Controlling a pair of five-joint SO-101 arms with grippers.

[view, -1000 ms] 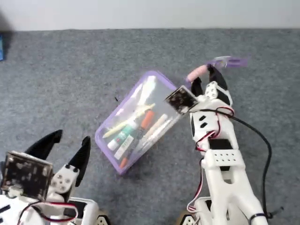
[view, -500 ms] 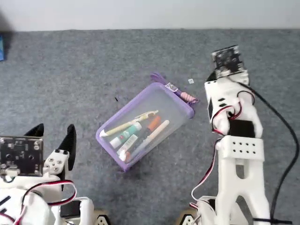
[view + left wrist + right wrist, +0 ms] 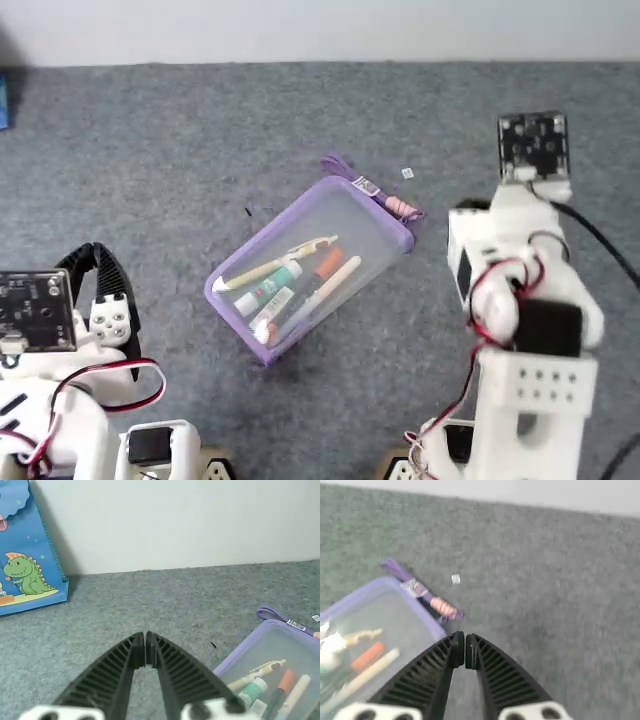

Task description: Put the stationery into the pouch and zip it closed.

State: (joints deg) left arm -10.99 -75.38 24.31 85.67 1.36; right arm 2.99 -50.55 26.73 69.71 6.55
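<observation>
see-through purple pouch (image 3: 310,270) lying diagonal, dead centre of high view, on grey bench (image 3: 150,150). pens and markers (image 3: 290,280) inside. zip pull (image 3: 402,208) with pink bead off its upper-right corner. left hand (image 3: 145,652) pinched closed, nothing in it, lower left, well apart from pouch. right hand (image 3: 464,652) same deal, fingers together, empty, at right side. blue dinosaur bag (image 3: 27,555) by wall.

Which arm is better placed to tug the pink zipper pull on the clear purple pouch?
Right: the right gripper looks nearest the pink zipper pull; the left gripper sits beyond the clear purple pouch's opposite end.
</observation>
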